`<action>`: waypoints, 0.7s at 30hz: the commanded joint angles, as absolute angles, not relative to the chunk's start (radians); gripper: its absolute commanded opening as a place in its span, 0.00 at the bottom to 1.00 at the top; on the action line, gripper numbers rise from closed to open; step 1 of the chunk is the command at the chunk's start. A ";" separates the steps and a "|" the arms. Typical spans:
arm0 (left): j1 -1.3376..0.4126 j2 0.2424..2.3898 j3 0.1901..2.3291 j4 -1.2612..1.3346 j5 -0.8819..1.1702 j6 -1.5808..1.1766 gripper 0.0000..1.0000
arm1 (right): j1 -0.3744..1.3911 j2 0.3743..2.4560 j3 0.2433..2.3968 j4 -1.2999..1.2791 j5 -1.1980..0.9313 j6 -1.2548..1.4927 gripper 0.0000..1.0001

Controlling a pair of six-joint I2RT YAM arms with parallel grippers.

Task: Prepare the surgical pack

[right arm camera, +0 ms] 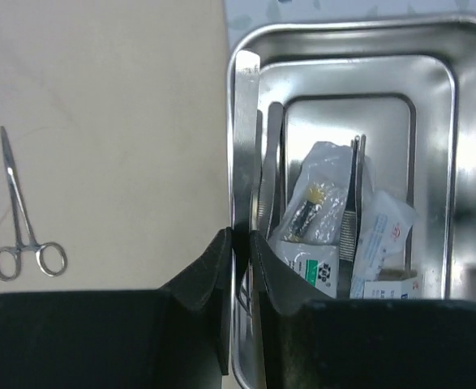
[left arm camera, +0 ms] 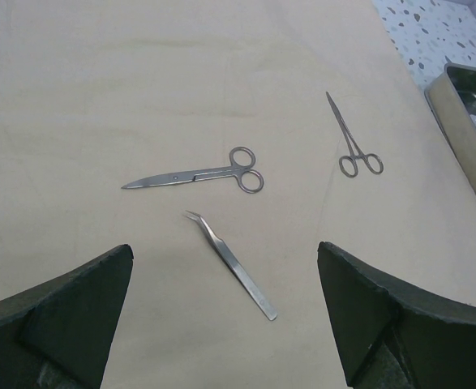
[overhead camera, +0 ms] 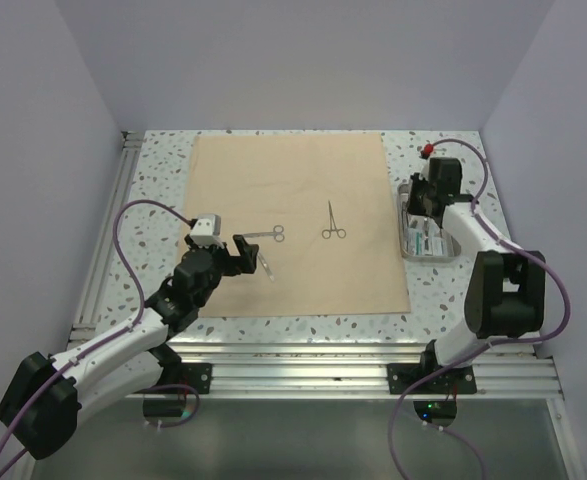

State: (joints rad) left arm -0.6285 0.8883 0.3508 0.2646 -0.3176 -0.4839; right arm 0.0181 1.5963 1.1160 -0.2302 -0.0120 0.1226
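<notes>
The tan cloth sheet (overhead camera: pixel 293 180) lies flat on the table. On it rest scissors (left arm camera: pixel 197 172), ring-handled forceps (left arm camera: pixel 349 138) and bent-tip tweezers (left arm camera: pixel 231 263). My left gripper (left arm camera: pixel 224 253) hovers open over the tweezers and holds nothing. The steel tray (right arm camera: pixel 465 24) stands just off the cloth's right edge (overhead camera: pixel 407 250). It holds clear packets (right arm camera: pixel 319 211) and straight forceps (right arm camera: pixel 353 194). My right gripper (right arm camera: pixel 241 235) is shut on a long flat metal instrument, above the tray's left edge.
The speckled table (overhead camera: pixel 153 180) ends in aluminium rails (overhead camera: pixel 103 250) at the left and at the near edge. Pale walls close in the back and both sides. The ring-handled forceps (right arm camera: pixel 23 219) lie on the cloth left of the tray.
</notes>
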 commanded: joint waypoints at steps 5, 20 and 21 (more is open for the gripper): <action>-0.623 0.871 0.360 0.288 -0.302 -0.495 1.00 | -0.046 1.620 1.078 -0.230 0.052 0.192 0.03; -0.623 0.884 0.361 0.290 -0.302 -0.492 1.00 | -0.035 1.671 1.124 -0.291 0.143 0.190 0.50; -0.624 0.885 0.360 0.291 -0.304 -0.492 1.00 | -0.017 1.646 1.143 -0.304 0.144 0.183 0.58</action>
State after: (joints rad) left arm -0.6285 0.8860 0.3508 0.2649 -0.2996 -0.4873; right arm -0.0441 1.7306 1.0790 -0.3000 0.1165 0.1856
